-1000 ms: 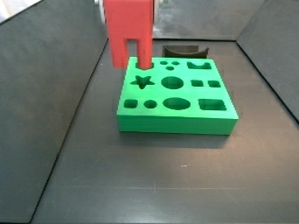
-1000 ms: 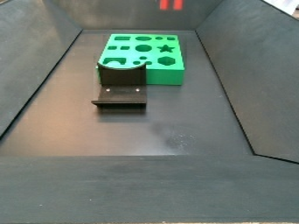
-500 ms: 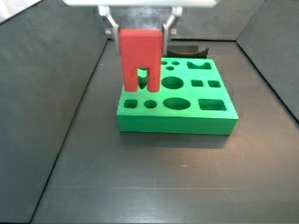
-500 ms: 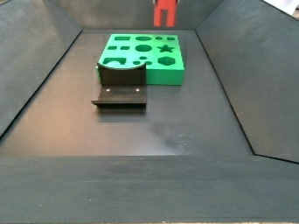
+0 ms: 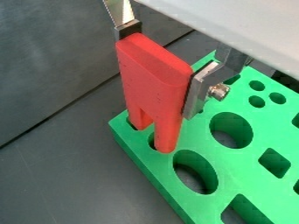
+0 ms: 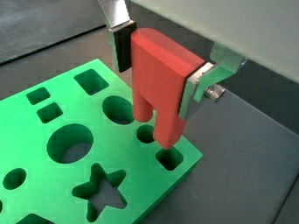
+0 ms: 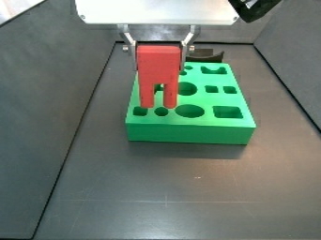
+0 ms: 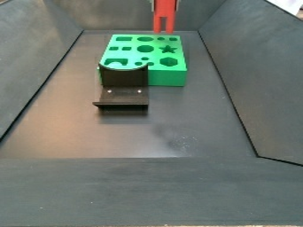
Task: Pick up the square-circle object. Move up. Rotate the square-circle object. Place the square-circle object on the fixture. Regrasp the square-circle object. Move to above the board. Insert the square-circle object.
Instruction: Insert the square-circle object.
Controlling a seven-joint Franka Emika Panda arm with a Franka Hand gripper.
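The red square-circle object (image 5: 153,83) hangs upright, prongs down, held between my gripper's silver fingers (image 5: 207,80). It also shows in the wrist view (image 6: 163,79) and in both side views (image 7: 158,67) (image 8: 165,15). My gripper (image 7: 158,42) is shut on its upper part. The prong tips sit just above two small holes at a corner of the green board (image 7: 201,120) (image 6: 59,131) (image 5: 251,175) (image 8: 140,64). The prongs have not yet entered the holes. The black fixture (image 8: 120,90) stands on the floor beside the board, apart from the gripper.
The green board has star, round and square holes. Dark sloping walls (image 7: 51,94) (image 8: 35,80) enclose the dark floor (image 8: 166,133). A dark notched block (image 7: 206,53) shows behind the board.
My gripper has come down with the red object from high above the board, and shifted slightly over it, until the prongs are just above the board's corner holes.
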